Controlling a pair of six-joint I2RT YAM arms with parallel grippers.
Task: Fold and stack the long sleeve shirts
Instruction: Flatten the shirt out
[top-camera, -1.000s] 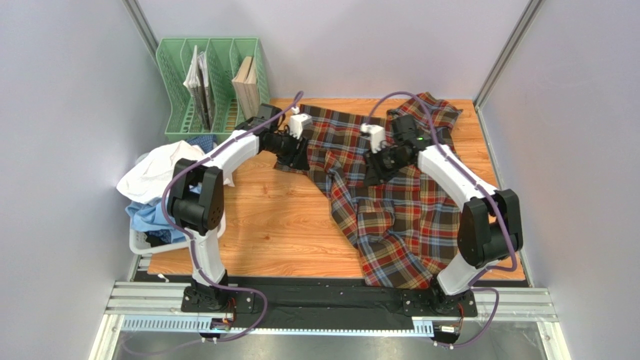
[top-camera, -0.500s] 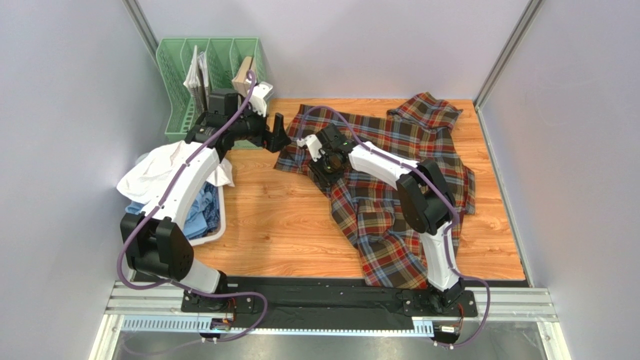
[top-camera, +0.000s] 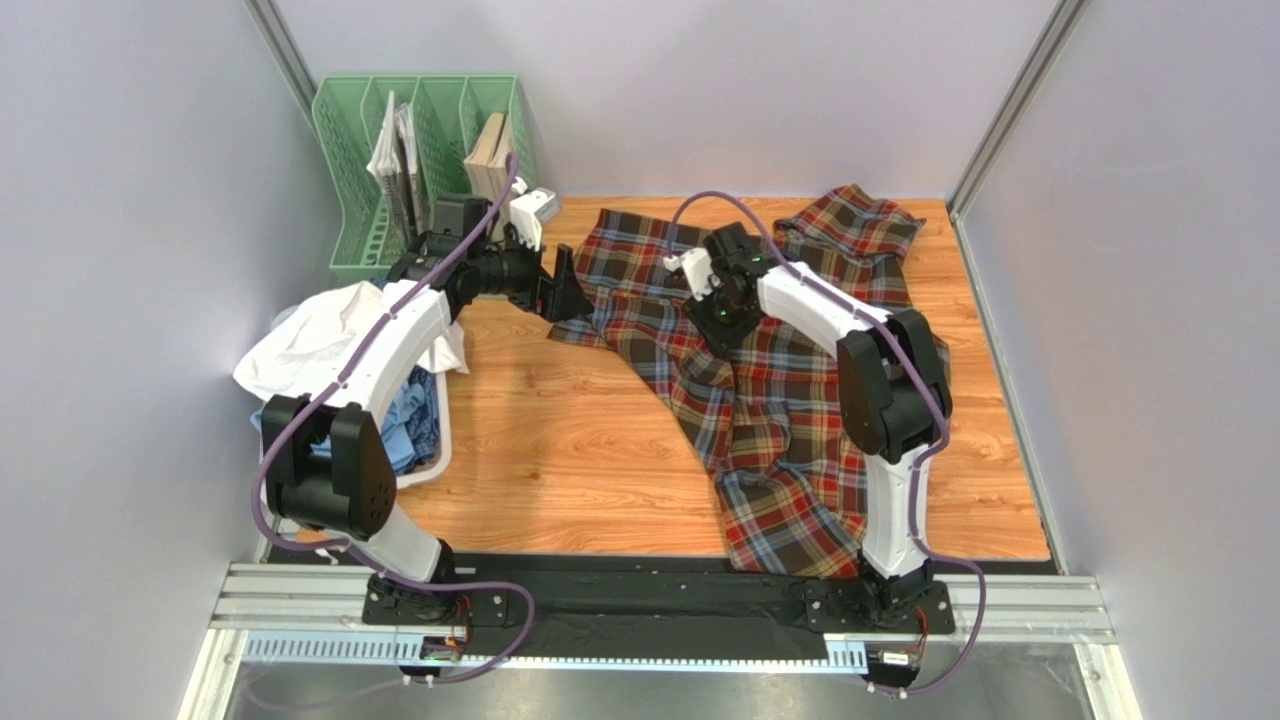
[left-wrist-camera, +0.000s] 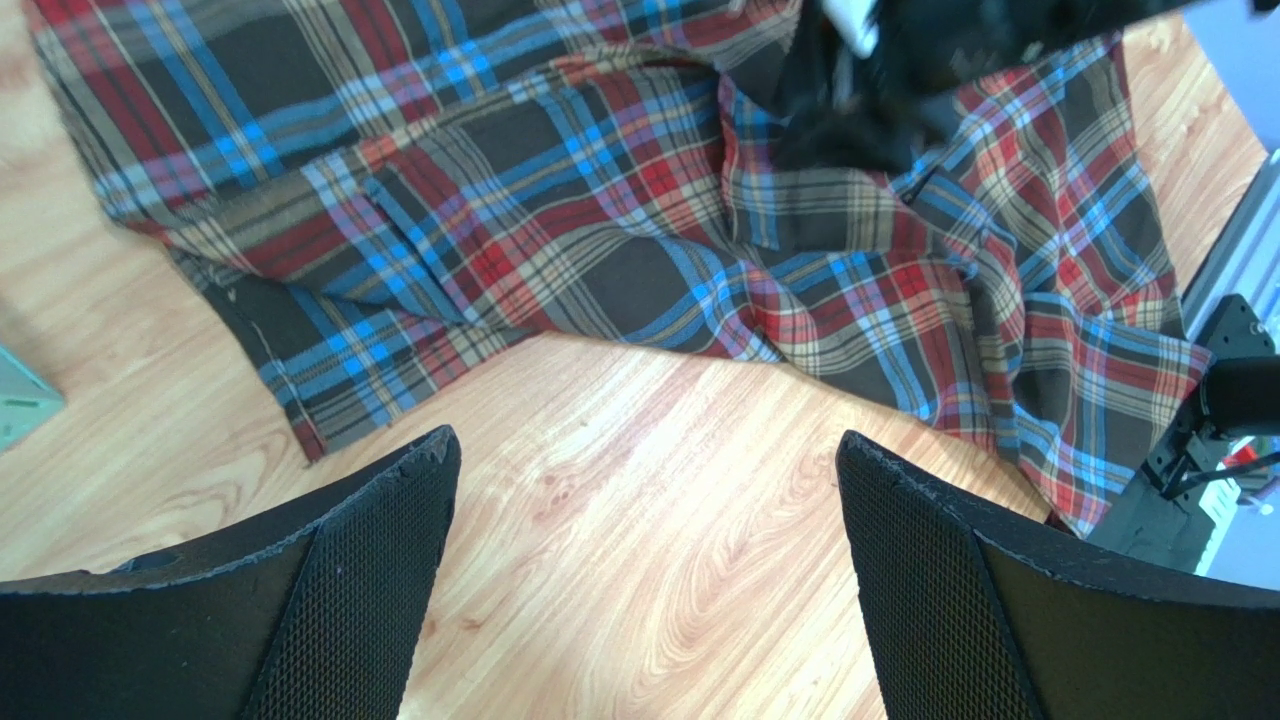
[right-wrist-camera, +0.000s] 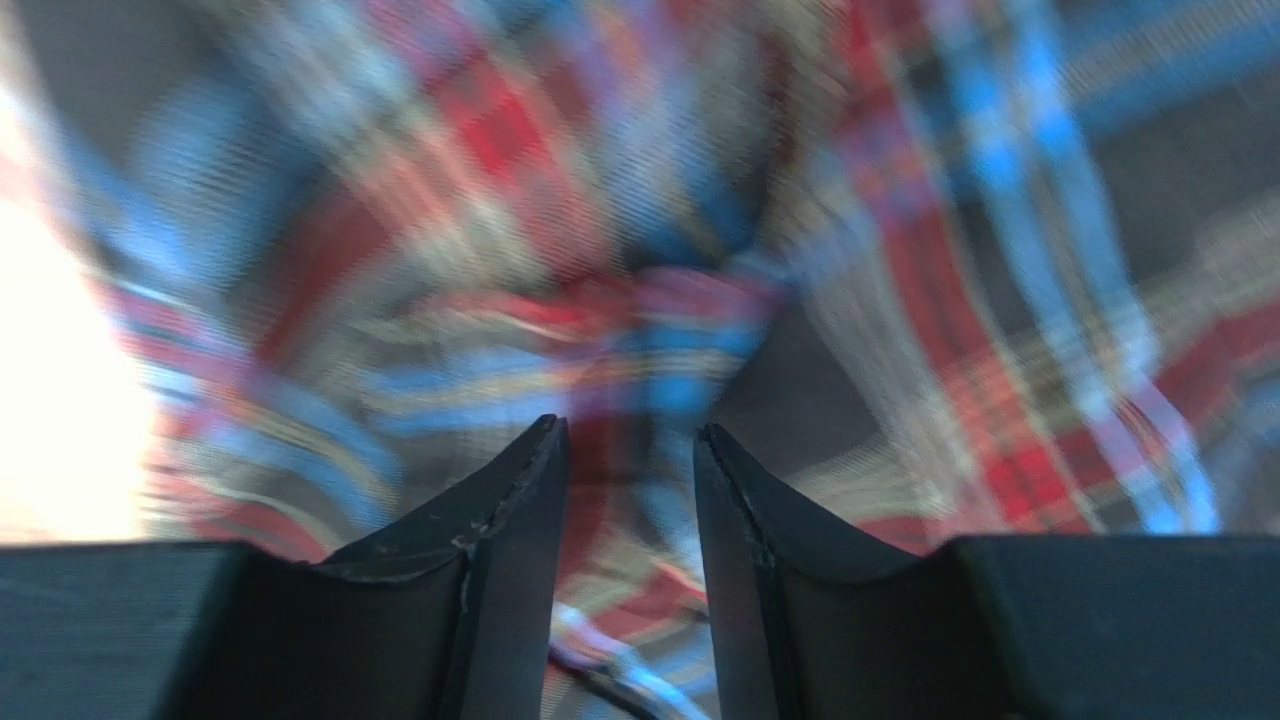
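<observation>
The tartan long sleeve shirt (top-camera: 781, 405) lies spread and creased over the right half of the wooden table (top-camera: 541, 450). My left gripper (top-camera: 568, 285) hangs wide open just off the shirt's left edge. In the left wrist view the shirt (left-wrist-camera: 601, 225) lies beyond that gripper (left-wrist-camera: 646, 443), with bare wood between its fingers. My right gripper (top-camera: 718, 311) sits low on the shirt's upper middle. Its jaws (right-wrist-camera: 628, 435) stand a narrow gap apart over blurred tartan cloth (right-wrist-camera: 932, 225). A white shirt (top-camera: 323, 338) and a light blue one (top-camera: 409, 423) are heaped at the left.
A green file rack (top-camera: 353, 180) holding books stands at the back left corner, close behind my left arm. The white basket (top-camera: 439, 464) under the heaped shirts overhangs the table's left edge. Grey walls close in both sides.
My left gripper opened wide and drew away from the shirt's left edge, and its arm rose. My right gripper swept left across the shirt, then came partly back, its jaws widening slightly.
</observation>
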